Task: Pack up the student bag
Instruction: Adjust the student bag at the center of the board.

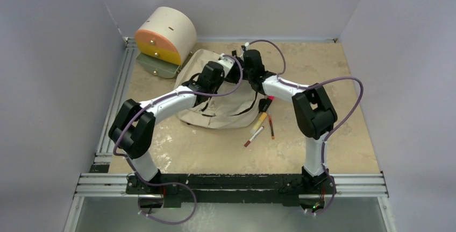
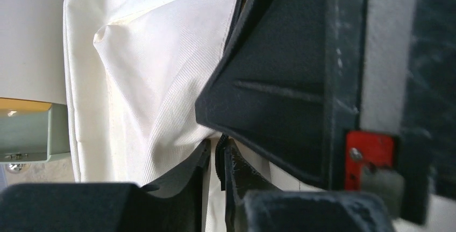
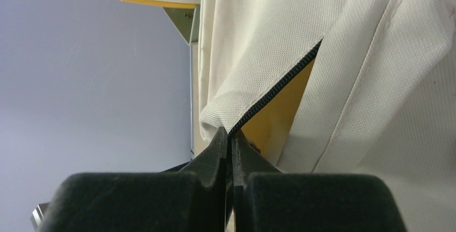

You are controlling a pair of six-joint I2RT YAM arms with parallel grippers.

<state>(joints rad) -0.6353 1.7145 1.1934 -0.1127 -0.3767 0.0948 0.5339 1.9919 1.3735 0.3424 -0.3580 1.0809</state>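
Toward twelve o'clock on the table [image 1: 333, 151] lies the large soft cream fabric student bag [image 1: 226, 119]. The right claw [image 3: 230, 140] pinches its black zip edge, and the left claw [image 2: 219, 159] nips that edge nearby. Opening seems in hand; next, spread the mouth for the coloured pens [image 1: 258, 129] at four o'clock.

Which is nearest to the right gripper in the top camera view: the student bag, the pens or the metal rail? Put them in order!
1. student bag: the right gripper pinches it.
2. pens: lying just right of the bag.
3. metal rail: along the near edge.
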